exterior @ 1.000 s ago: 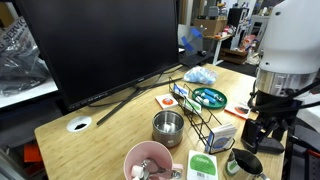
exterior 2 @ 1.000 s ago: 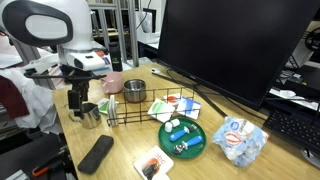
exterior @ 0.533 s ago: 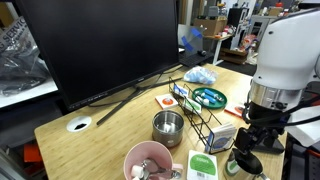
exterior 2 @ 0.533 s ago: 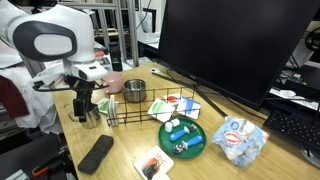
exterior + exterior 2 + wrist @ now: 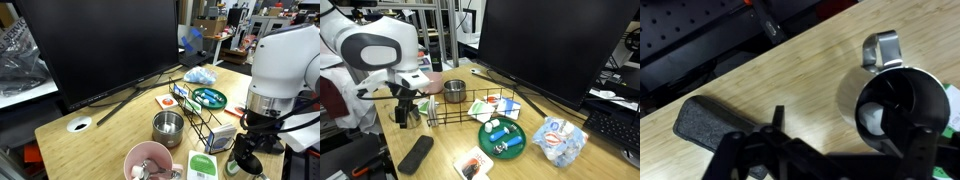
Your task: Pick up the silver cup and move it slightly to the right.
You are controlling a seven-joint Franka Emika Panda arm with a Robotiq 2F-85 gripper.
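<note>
Containers crowd the wooden table. A squat steel pot shows only its own grey inside. A pink bowl at one edge holds pale utensils too small to name. A green plate carries small blue and white items, and a wire rack has flat packets leaning in it. The silver cup stands upright by the same edge as the bowl, toward the corner farthest from the monitor and just beside the rack. Its long axis is vertical, mouth up, and its inside is dark with a pale patch I cannot identify. Its handle points along the tabletop, away from the gripper. The fingers are spread wide and clamp nothing. In the wrist view the cup lies off-centre, close to one finger.
</note>
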